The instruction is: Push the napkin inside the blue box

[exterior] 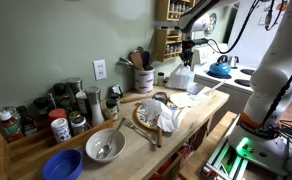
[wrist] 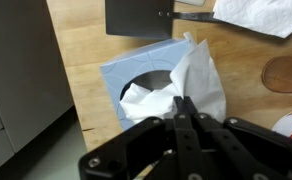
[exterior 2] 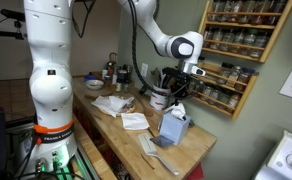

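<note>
The blue box (wrist: 121, 72) stands on the wooden counter, also seen in both exterior views (exterior: 182, 77) (exterior 2: 172, 129). The white napkin (wrist: 191, 70) bulges out of the box's oval top opening and leans over its right side. My gripper (wrist: 184, 104) is shut, fingers pressed together, with the tips down on the napkin at the opening. In both exterior views the gripper (exterior: 185, 58) (exterior 2: 176, 97) hangs straight above the box, pointing down. I cannot see how much of the napkin is inside.
A utensil crock (exterior: 143, 78) stands left of the box. A patterned plate with white cloth (exterior: 158, 115), a white bowl (exterior: 104, 146), a dark blue bowl (exterior: 62, 165) and spice jars (exterior: 58, 125) fill the counter. A spatula (wrist: 136, 15) lies near the box; a blue kettle (exterior: 222, 67) sits behind.
</note>
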You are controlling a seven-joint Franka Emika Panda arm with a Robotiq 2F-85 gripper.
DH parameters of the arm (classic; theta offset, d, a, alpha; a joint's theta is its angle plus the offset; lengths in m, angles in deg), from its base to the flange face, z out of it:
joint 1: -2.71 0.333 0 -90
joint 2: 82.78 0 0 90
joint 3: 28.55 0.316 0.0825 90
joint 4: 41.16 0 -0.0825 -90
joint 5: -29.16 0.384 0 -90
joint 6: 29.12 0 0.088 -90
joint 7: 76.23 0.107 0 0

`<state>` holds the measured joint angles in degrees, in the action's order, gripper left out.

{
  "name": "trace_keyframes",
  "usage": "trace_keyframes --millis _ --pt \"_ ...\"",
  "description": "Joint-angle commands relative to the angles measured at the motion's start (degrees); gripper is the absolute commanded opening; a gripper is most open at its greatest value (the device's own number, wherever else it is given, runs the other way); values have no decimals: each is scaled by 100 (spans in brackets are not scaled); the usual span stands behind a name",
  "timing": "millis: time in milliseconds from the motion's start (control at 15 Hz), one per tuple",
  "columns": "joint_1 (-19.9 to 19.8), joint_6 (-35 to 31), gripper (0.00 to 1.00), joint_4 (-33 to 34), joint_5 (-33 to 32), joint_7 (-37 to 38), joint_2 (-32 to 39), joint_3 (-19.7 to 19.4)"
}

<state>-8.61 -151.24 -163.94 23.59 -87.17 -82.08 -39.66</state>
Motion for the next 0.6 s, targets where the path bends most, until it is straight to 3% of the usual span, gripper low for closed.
trace_keyframes --millis 0,533 --pt "-2 170 0 338 -122 307 598 -8" --pt "-104 3 0 537 8 478 1145 -63"
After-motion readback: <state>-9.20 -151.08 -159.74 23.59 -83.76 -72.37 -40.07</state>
